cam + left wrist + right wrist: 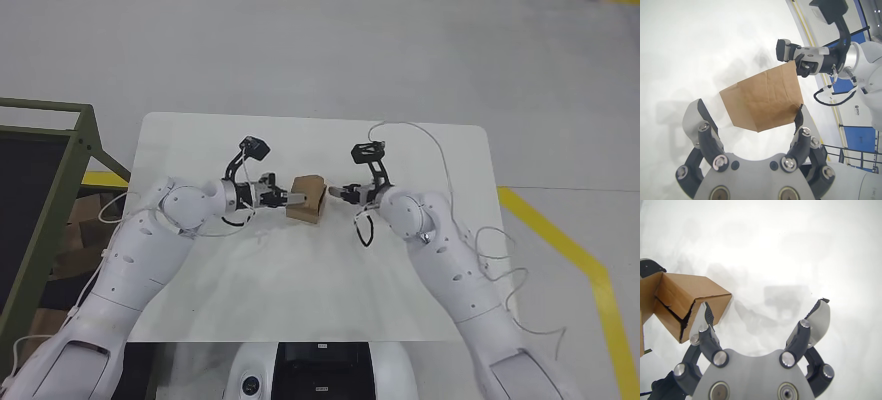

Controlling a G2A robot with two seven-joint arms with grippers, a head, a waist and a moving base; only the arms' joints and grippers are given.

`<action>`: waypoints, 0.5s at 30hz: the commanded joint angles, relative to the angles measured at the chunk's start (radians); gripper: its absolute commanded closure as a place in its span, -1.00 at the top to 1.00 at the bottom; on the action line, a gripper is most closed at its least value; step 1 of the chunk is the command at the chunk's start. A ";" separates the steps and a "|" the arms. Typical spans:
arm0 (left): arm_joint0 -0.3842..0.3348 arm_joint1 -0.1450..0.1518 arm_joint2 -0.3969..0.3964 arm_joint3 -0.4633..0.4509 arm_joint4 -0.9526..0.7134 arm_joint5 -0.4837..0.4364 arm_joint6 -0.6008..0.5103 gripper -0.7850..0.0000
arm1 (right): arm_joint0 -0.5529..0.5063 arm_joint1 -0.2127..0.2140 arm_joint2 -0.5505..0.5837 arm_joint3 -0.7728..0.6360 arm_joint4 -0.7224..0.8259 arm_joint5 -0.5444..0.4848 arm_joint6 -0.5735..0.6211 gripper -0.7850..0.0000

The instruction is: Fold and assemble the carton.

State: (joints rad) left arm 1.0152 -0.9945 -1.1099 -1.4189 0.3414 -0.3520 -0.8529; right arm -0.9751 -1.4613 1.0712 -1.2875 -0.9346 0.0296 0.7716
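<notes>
**Q:** Where is the work located?

**A:** The job is carried on the white table [200, 290]. The carton [307, 199] is found near the middle of the table, between the two arms. Whether it rests on the surface or is lifted clear cannot be told.

**Q:** How far is the carton formed?

**A:** It is judged part-formed. A box shape is already raised, but at one end the flaps [680, 317] are seen meeting along a ragged, gaping seam.

**Q:** How are the grippers set?

**A:** The left gripper [751, 104] is held with its jaws spread. One finger [800, 117] touches a corner of the carton, and nothing is pinched. The right gripper [763, 302] is likewise spread wide. One finger [705, 313] lies close to the carton's edge beside the seam, and the other is kept well apart from the board.

**Q:** How is the step done well?

**A:** The carton should be steadied from the left side before any flap is pressed. The right finger is best laid flat across the seam, not on its torn edge, and pressure should be applied squarely. The board appears thin and creased, so buckling is to be expected under a point load.
</notes>
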 commanded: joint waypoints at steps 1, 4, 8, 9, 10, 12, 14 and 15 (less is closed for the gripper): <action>0.000 0.000 0.001 -0.003 0.007 0.007 0.000 1.00 | -0.027 0.007 0.018 -0.051 0.006 -0.017 0.004 1.00; -0.001 -0.001 0.004 -0.004 0.012 0.012 0.003 1.00 | -0.065 0.016 0.039 -0.124 0.004 -0.035 0.018 1.00; 0.000 -0.002 0.005 -0.010 0.022 0.013 0.014 1.00 | -0.106 0.025 0.048 -0.208 -0.004 -0.048 0.033 1.00; 0.001 -0.002 0.005 -0.011 0.022 0.015 0.015 0.85 | -0.114 0.026 0.049 -0.225 -0.006 -0.047 0.035 1.00; 0.001 -0.002 0.005 -0.012 0.023 0.017 0.015 0.66 | -0.122 0.028 0.051 -0.239 -0.010 -0.045 0.036 1.00; 0.001 -0.002 0.004 -0.014 0.022 0.020 0.015 0.54 | -0.135 0.031 0.054 -0.264 -0.012 -0.045 0.040 1.00; 0.001 -0.002 0.004 -0.016 0.025 0.020 0.015 -0.23 | -0.146 0.033 0.057 -0.282 -0.013 -0.047 0.042 1.00; 0.001 -0.002 0.004 -0.016 0.026 0.021 0.015 -0.26 | -0.151 0.035 0.057 -0.289 -0.013 -0.050 0.043 1.00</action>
State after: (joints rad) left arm 1.0165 -0.9967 -1.1057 -1.4345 0.3662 -0.3315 -0.8377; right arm -1.1210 -1.4280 1.1281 -1.5688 -0.9473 -0.0171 0.8136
